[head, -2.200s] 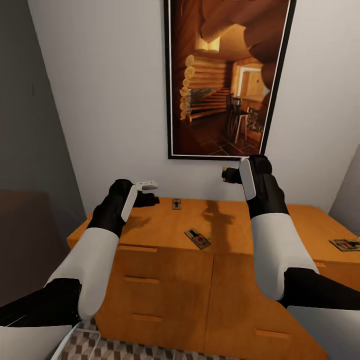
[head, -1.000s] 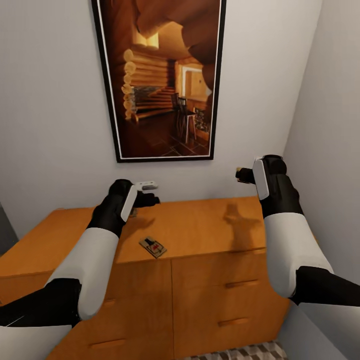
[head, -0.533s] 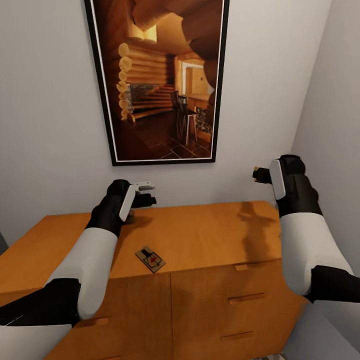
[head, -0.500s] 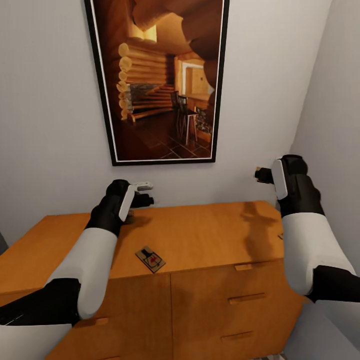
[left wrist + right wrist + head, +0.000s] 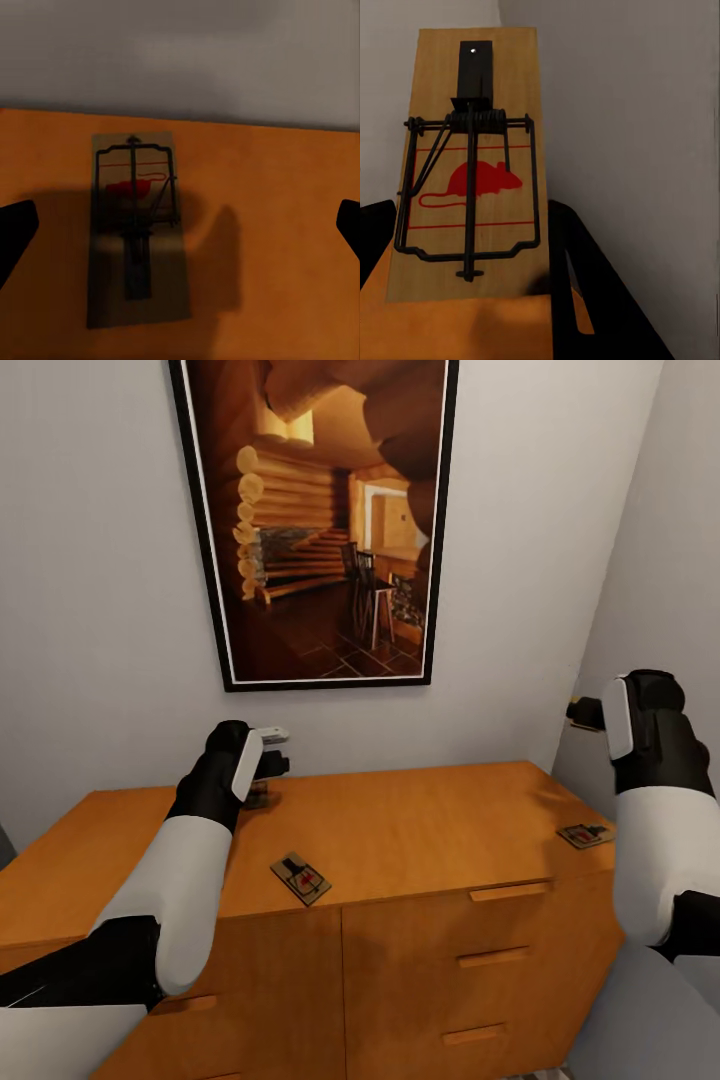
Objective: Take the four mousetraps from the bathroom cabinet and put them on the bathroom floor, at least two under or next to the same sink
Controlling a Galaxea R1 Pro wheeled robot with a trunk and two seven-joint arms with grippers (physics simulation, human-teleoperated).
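Observation:
The orange-brown cabinet (image 5: 420, 820) stands against the wall. One mousetrap (image 5: 300, 878) lies near the front edge of its top, and another (image 5: 585, 835) lies at its right end. A third mousetrap (image 5: 135, 232) lies flat at the back, just under my left gripper (image 5: 270, 752), which is open with its fingertips (image 5: 15, 232) wide on either side of the trap. My right gripper (image 5: 583, 712) hangs in the air past the cabinet's right end, shut on a fourth mousetrap (image 5: 472, 172) with a red mouse print. The sink and the tiled floor are out of view.
A tall framed picture of a log-cabin room (image 5: 320, 520) hangs on the white wall above the cabinet. A side wall (image 5: 660, 560) closes in right beside my right arm. Drawer fronts with handles (image 5: 500, 892) face me below.
The view swung right along the cabinet earlier. Since then my right arm has moved right, uncovering the trap at the cabinet's right end. My left gripper shifted slightly left over the back trap.

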